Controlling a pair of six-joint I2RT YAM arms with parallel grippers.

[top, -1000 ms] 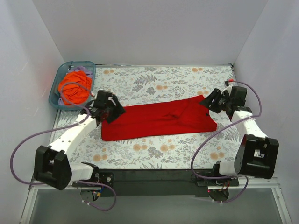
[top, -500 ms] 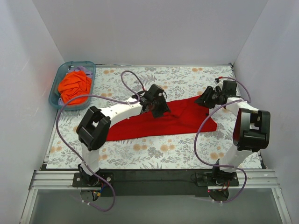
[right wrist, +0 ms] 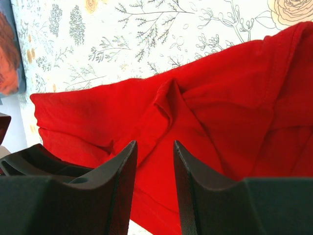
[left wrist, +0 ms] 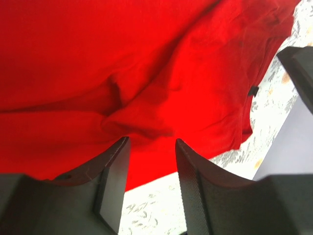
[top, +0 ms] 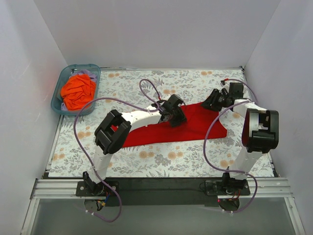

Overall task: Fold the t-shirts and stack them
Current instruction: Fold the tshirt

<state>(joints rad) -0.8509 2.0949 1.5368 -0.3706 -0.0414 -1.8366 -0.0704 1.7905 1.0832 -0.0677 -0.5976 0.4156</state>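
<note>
The bright red t-shirt (top: 198, 123) lies crumpled in a band across the middle of the flowered table cover. My left gripper (top: 177, 116) reaches far right over its centre. In the left wrist view that gripper (left wrist: 151, 142) is open, with a bunched fold of the red t-shirt (left wrist: 139, 122) just past its tips. My right gripper (top: 213, 101) sits at the shirt's far right corner. It also is open (right wrist: 154, 144), hovering over wrinkled red cloth (right wrist: 220, 112). The bright orange t-shirt (top: 78, 90) lies heaped in the bin.
The teal plastic bin (top: 55, 97) stands at the back left corner by the left wall. White walls close in the table on three sides. Purple cables loop off both arms above the flowered cover (top: 171, 156).
My left arm swept from the shirt's left end to its middle, and the shirt's left part stayed in place. My right gripper shifted slightly back and left.
</note>
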